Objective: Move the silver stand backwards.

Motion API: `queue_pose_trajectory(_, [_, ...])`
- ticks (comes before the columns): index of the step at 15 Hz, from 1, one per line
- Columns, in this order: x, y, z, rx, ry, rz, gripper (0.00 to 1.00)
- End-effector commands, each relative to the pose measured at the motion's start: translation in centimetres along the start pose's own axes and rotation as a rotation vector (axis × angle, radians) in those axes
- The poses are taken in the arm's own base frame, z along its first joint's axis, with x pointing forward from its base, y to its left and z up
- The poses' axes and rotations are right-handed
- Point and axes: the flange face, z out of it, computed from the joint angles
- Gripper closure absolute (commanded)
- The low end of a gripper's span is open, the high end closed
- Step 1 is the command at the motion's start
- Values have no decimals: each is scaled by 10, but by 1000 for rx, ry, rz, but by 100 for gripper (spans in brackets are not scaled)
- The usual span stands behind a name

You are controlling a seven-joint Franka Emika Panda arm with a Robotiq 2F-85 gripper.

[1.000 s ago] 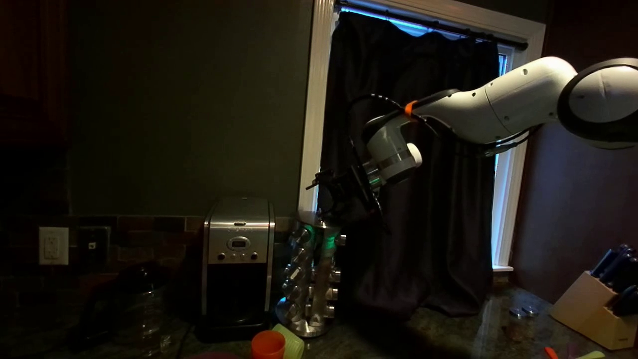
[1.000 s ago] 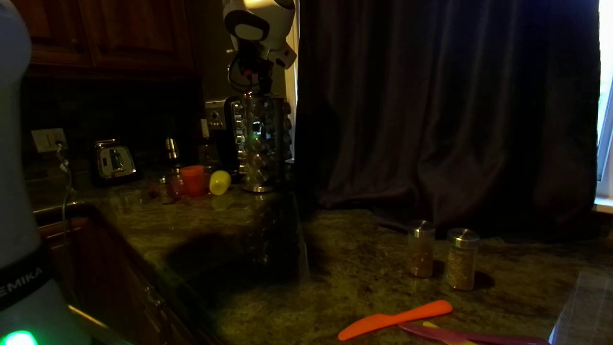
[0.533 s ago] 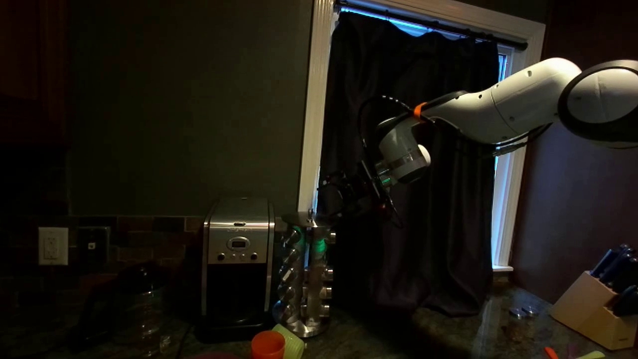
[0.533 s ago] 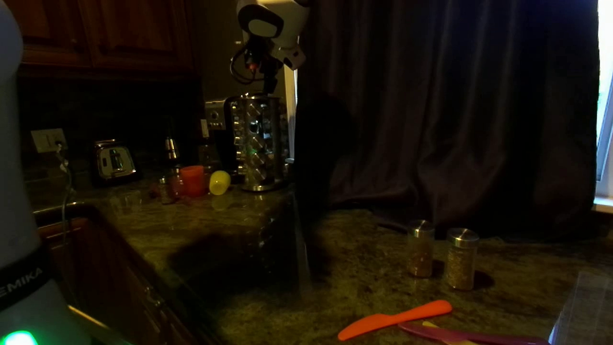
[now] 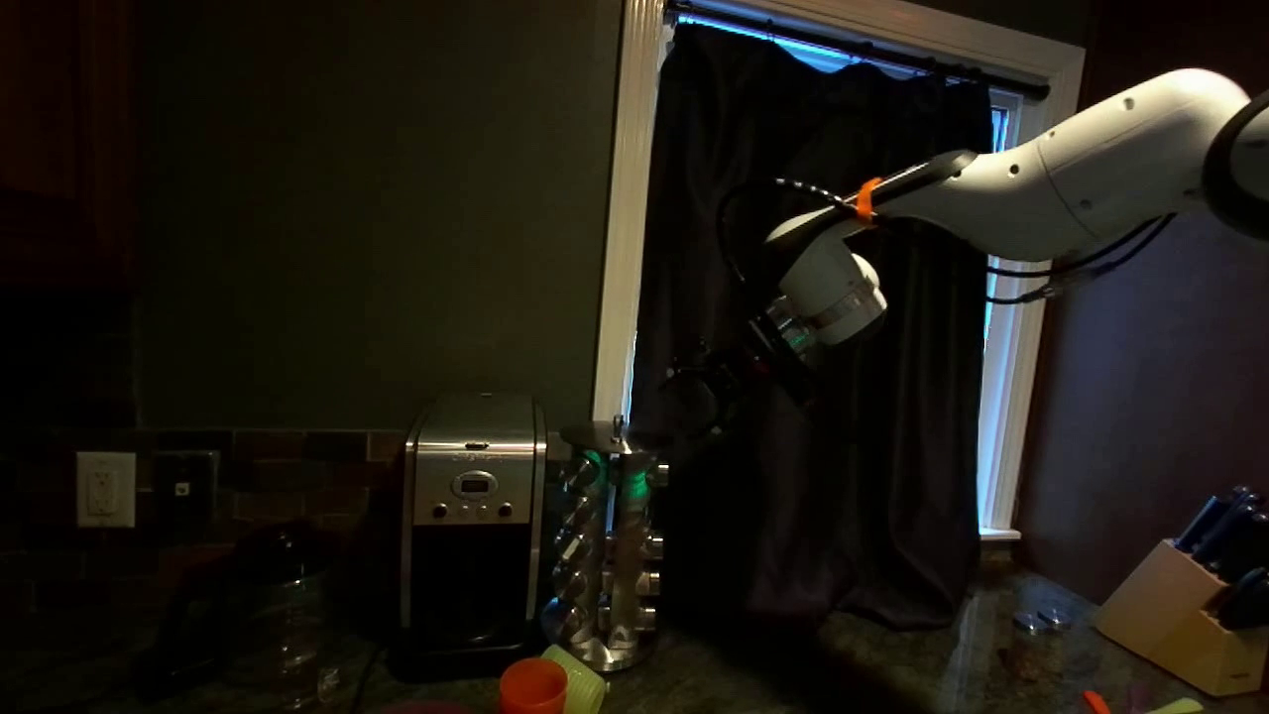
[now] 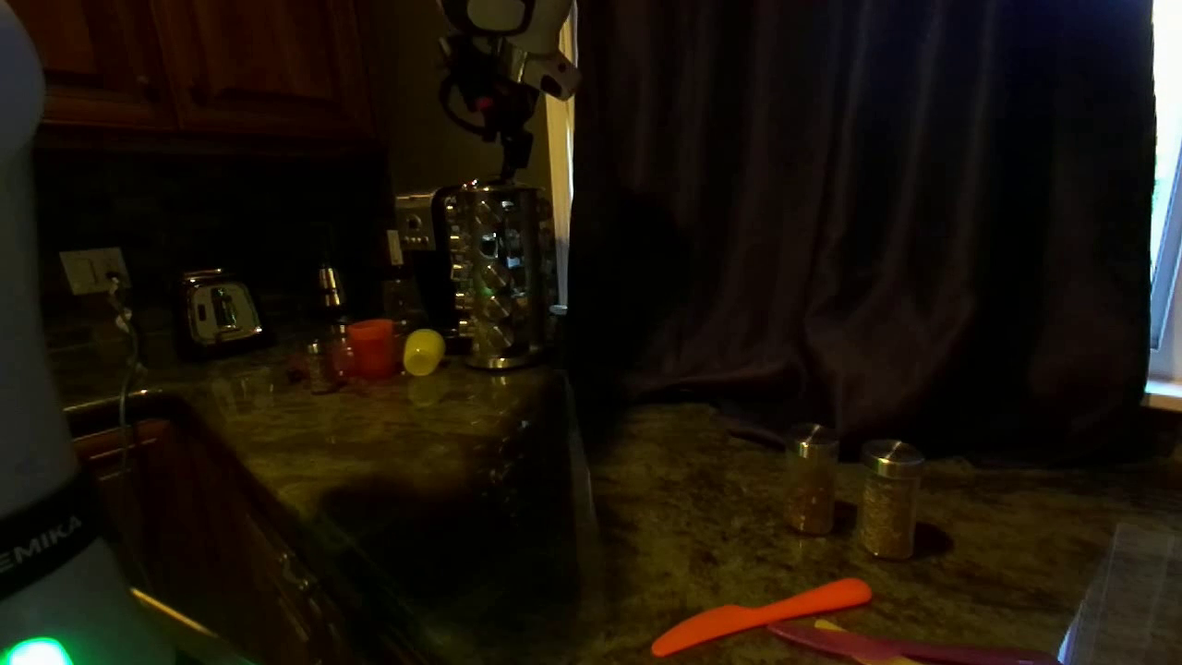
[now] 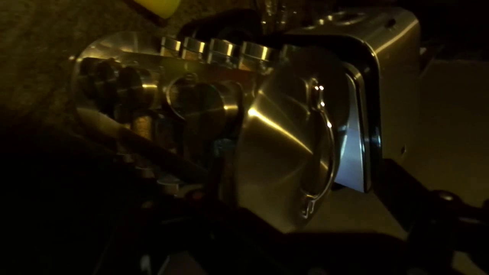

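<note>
The silver stand (image 5: pixel 627 570) stands upright on the counter (image 6: pixel 688 522), just right of the coffee maker (image 5: pixel 474 496) in an exterior view, an orange cup (image 5: pixel 534 686) nearer and left, the gripper (image 5: pixel 692 402) above and right with its fingers (image 7: pixel 403 191) spread apart.

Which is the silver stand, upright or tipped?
Upright: in both exterior views the silver stand rises straight from its round base on the countertop.

Silver stand (image 5: pixel 625 555) (shiny, round-topped) stands upright.
</note>
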Motion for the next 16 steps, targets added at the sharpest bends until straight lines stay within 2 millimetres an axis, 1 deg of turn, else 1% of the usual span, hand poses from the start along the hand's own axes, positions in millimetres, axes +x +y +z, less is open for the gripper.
queue_pose_trajectory(1, [-62,18,-46,-143,13,-146,0])
queue_pose_trajectory(3, [-88,26,-63,-223,21,-233,0])
queue_pose_trajectory(5, [-113,36,-77,-296,-2,-322,0])
queue_pose_trajectory(8, [-143,49,-95,-385,-17,-467,0])
queue_pose_trajectory(10, [-157,55,-104,-414,-32,-577,0])
queue_pose_trajectory(11, [-133,43,-92,-388,-5,-491,0])
queue_pose_trajectory(12, [-138,44,-96,-389,-3,-502,0])
queue_pose_trajectory(13, [-138,42,-99,-385,3,-503,0])
queue_pose_trajectory(16, [-135,43,-95,-387,-4,-498,0])
